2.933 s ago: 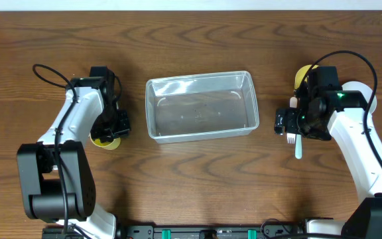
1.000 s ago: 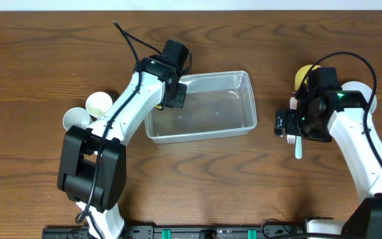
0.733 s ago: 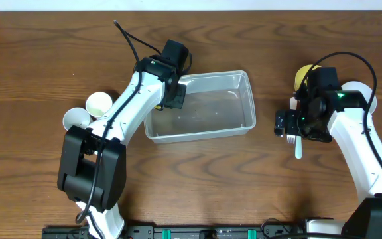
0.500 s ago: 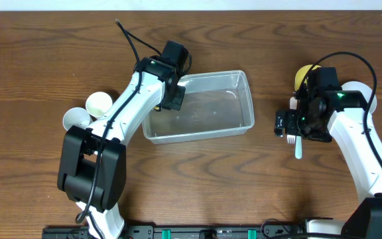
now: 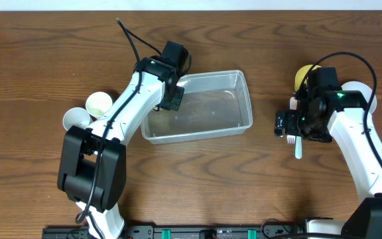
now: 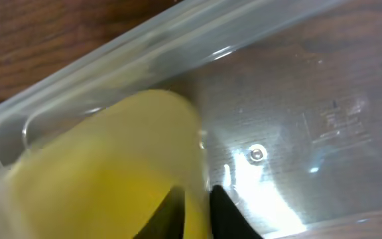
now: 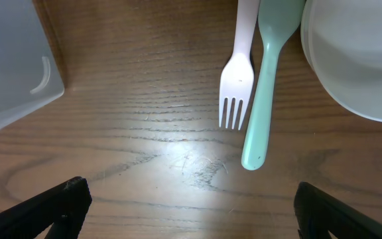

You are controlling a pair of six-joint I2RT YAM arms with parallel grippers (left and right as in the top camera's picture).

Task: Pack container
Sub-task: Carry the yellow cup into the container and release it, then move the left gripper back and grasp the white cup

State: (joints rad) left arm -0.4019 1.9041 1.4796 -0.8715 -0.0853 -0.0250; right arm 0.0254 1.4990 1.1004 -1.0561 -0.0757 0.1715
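The container (image 5: 244, 99) is a clear plastic tub in the middle of the table. It also shows in the left wrist view (image 6: 111, 60), and one corner of it shows in the right wrist view (image 7: 12, 66). My left gripper (image 5: 171, 98) is at the tub's left end, shut on the rim of a yellow cup (image 6: 105, 172). The jaws (image 6: 194, 206) hold the cup tilted over the tub's inside. My right gripper (image 5: 296, 129) is open and empty (image 7: 191, 212), hanging above the table right of the tub, near a white fork (image 7: 237, 86).
A teal spoon (image 7: 264, 99) lies beside the fork, next to a white bowl (image 7: 357, 60). A yellow cup or bowl (image 5: 304, 73) sits behind the right wrist. Two white cups (image 5: 99, 103) (image 5: 76, 119) stand left of the tub.
My left gripper carried the yellow cup from the table's left side to the tub. In the last second the tub slid slightly left. The right arm has not moved.
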